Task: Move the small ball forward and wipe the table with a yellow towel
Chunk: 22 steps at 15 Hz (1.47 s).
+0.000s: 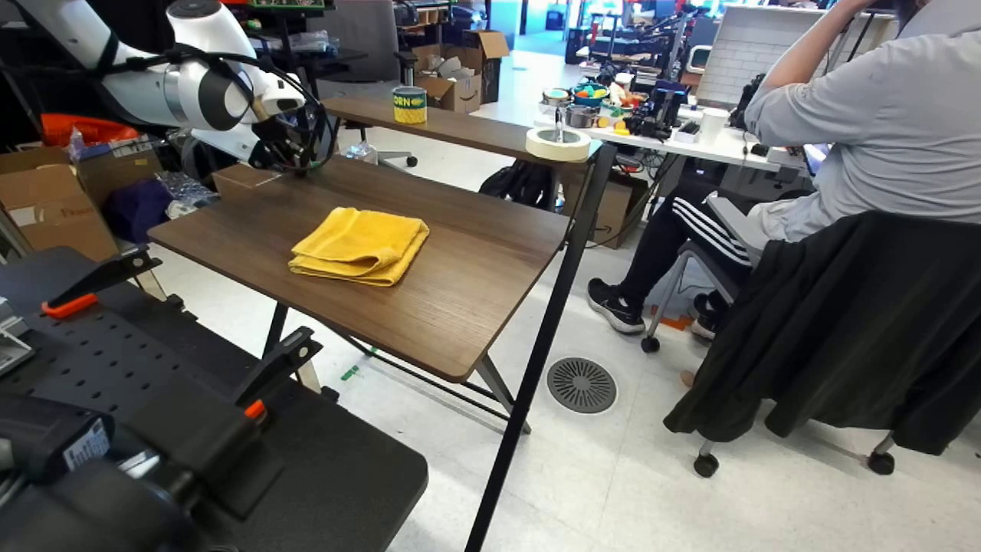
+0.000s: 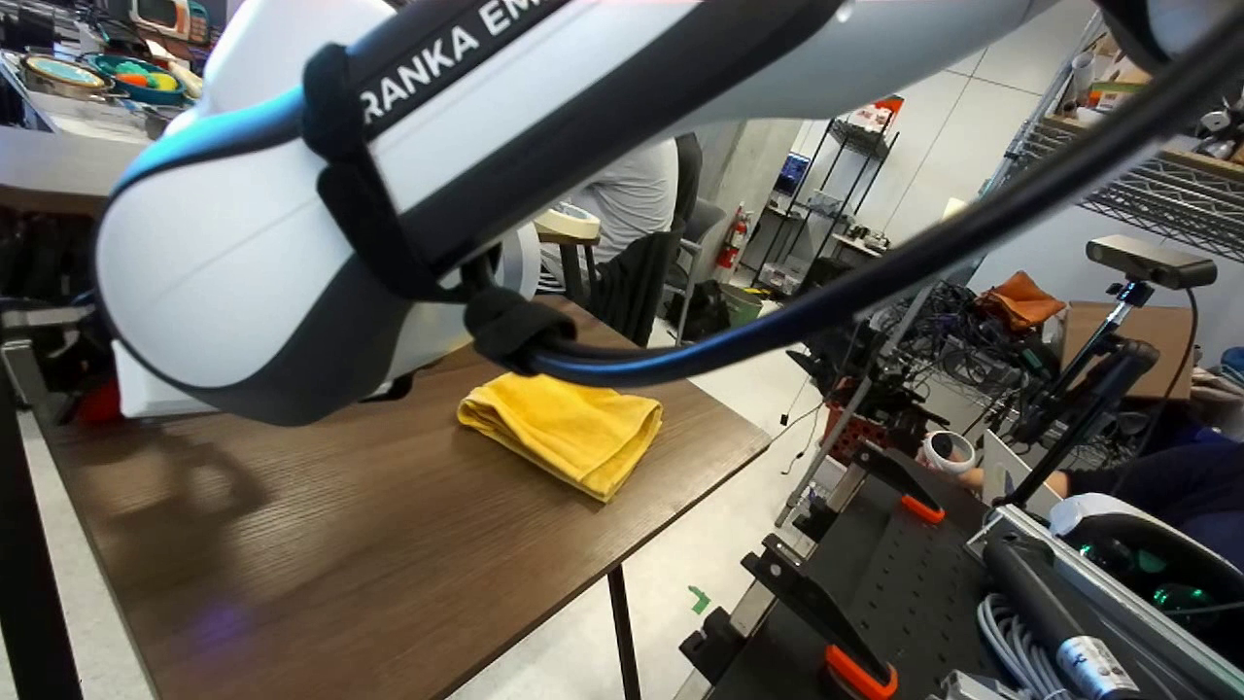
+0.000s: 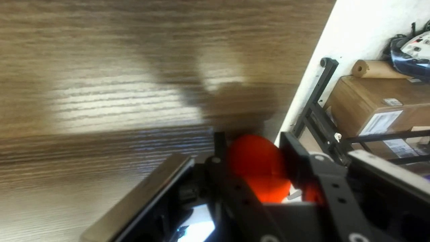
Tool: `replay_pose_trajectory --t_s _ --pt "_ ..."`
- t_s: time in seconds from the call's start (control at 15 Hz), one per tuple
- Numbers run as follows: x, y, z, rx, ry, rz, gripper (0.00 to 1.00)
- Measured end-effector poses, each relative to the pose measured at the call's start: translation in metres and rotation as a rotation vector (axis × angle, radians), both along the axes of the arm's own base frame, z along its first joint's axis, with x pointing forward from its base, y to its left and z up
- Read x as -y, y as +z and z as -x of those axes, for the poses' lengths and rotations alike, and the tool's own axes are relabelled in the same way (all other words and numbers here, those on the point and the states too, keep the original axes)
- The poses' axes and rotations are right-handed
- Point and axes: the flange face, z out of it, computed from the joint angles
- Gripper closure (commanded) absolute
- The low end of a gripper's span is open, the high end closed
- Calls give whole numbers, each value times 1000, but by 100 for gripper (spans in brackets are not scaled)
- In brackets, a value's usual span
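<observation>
The arm [image 2: 233,272] and its thick black cable [image 2: 671,367] are filling much of an exterior view, hiding the fingers [image 3: 220,144] of the claw [image 3: 253,144] there. A red patch [image 2: 97,403] is showing beside the arm, too unclear to name. In an exterior view where a person [image 1: 881,130] is sitting, head mostly cut off by the top edge, the claw is blending into dark loops of cable and its grip is too small to make out.

Only the wrist view is showing the hold: the blurred fingers are standing narrow, gripping a red ball [image 3: 255,158] from both sides and covering some of it. A shadow [image 3: 242,101] is falling on the table [image 3: 84,50], and a cardboard box [image 3: 359,101] is showing past its edge.

Both exterior views are showing the yellow towel [image 1: 360,245], which is lying folded on the table, and a tape roll [image 1: 558,146]. In an exterior view a can [image 1: 409,105] is standing on the back table [image 1: 475,132].

The ball is sitting between the claw's fingers; whether it is touching the tabletop, I cannot tell. The towel is lying well apart from the claw.
</observation>
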Motion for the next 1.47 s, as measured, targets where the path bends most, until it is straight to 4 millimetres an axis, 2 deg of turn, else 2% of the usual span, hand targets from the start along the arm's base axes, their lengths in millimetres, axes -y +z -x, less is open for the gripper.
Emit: replay_pose_trajectory --t_s 0.13,0.2,0.33,0.53,0.73,0.93,1.13,1.33,1.4,1.47 --pt "2 0 -2 1 -4 0 97" --pt "6 0 -3 1 -9 0 94" --pt "17 1 -9 1 -29 -7 97" --pt "50 4 -18 5 -81 -31 95" --pt "96 22 -23 33 -140 -56 95" --pt "159 44 -25 27 -221 -34 95" --pt "244 62 -18 53 -342 60 95" --pt "341 71 2 39 -483 175 95" --pt "367 69 12 27 -532 209 95" --pt "384 64 24 9 -576 240 95"
